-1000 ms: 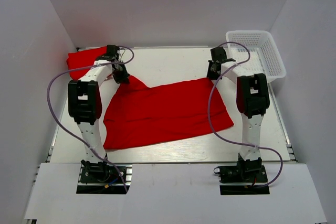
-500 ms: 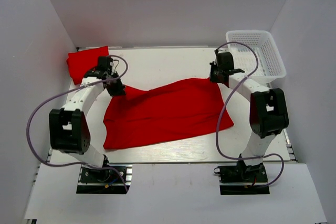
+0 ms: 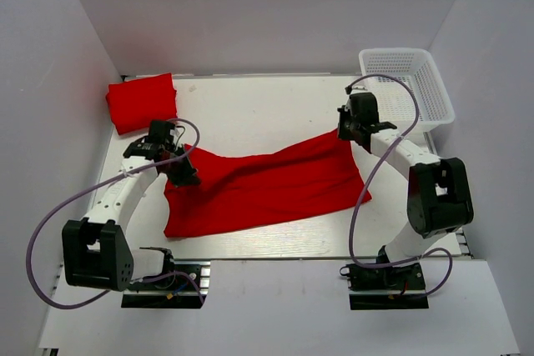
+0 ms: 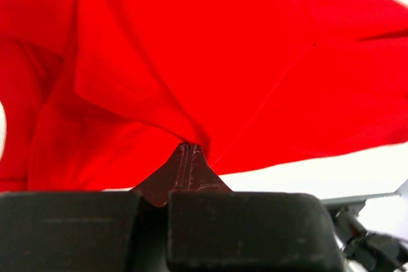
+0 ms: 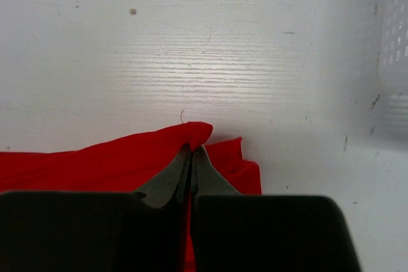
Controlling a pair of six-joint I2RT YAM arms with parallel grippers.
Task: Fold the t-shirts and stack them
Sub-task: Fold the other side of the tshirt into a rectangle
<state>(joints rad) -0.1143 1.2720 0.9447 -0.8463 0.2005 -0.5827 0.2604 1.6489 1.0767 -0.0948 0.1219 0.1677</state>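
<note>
A bright red t-shirt (image 3: 267, 185) lies spread across the middle of the table. My left gripper (image 3: 185, 174) is shut on its far left corner, and the cloth fills the left wrist view (image 4: 191, 62) above the pinched jaws (image 4: 190, 146). My right gripper (image 3: 344, 132) is shut on the far right corner. The right wrist view shows the cloth edge (image 5: 127, 157) bunched over the closed jaws (image 5: 192, 149). A second red t-shirt (image 3: 142, 102) lies folded at the far left corner of the table.
A white plastic lattice basket (image 3: 409, 85) stands at the far right corner, and its wall shows in the right wrist view (image 5: 395, 36). White walls close the table on three sides. Purple cables loop from both arms.
The left gripper has pulled the shirt's far edge toward the near side. The left arm has swung down and left, uncovering the folded shirt. The right arm has moved near and right.
</note>
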